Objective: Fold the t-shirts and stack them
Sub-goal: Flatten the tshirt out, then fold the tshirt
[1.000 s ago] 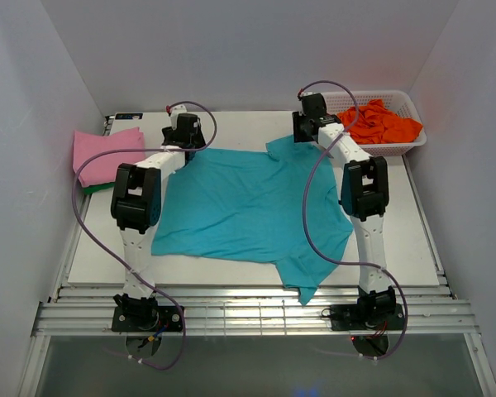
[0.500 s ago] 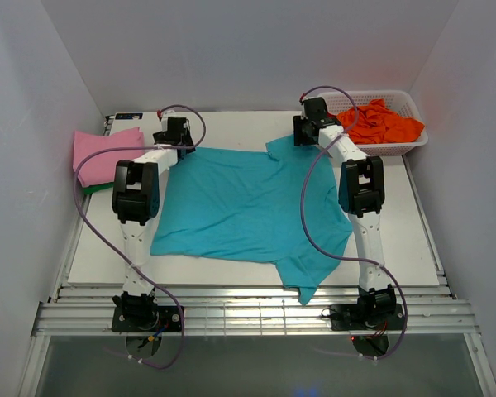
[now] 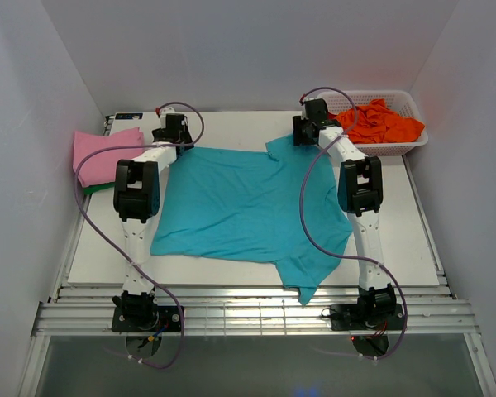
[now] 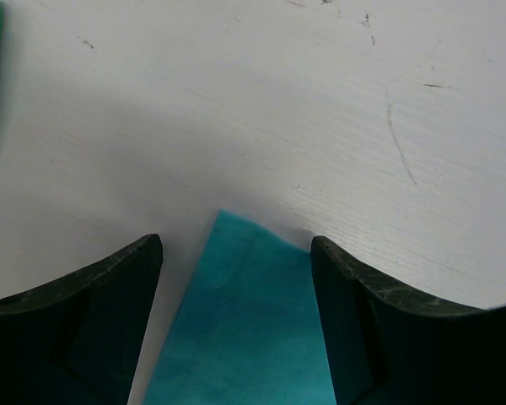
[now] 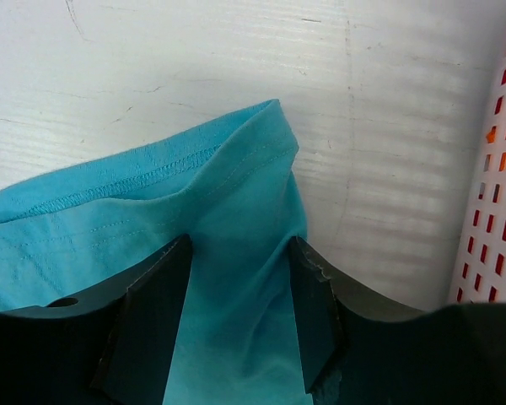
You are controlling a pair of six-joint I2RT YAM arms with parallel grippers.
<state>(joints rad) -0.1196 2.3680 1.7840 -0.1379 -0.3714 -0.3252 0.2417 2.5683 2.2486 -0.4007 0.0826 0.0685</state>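
**Teal tee flat on bench: take it by far corners**

Teal t-shirt (image 3: 248,207) lies spread mid-bench (image 3: 413,223) btwn the two arms. One sleeve points to the near edge, the other sits at far R. Pink t-shirt (image 3: 107,149) is folded at far L w/ a green t-shirt (image 3: 91,188) under it (only a sliver shows). Orange t-shirts (image 3: 380,122) are heaped in the basket (image 3: 415,142), far R.

L jaws: wide apart, low over the bench at the shirt's far-L corner. The corner tip sits btwn them, not pinched. R jaws: part-way apart, astride a raised fold of the far-R sleeve. Gap looks too wide to clamp thin cloth, so prob. not holding.

Handling (judgement): light, limp, thin knit w/ no stiffness. It drapes, wrinkles, and drags on the bench rather than sliding clean. Not fragile. A one-point lift would bunch it, so it needs two holds at once. Best bites are hemmed edges and corners, where stitching is thicker: far-L corner for L, sleeve hem for R. Come in low so one jaw gets under the edge, then close right down.
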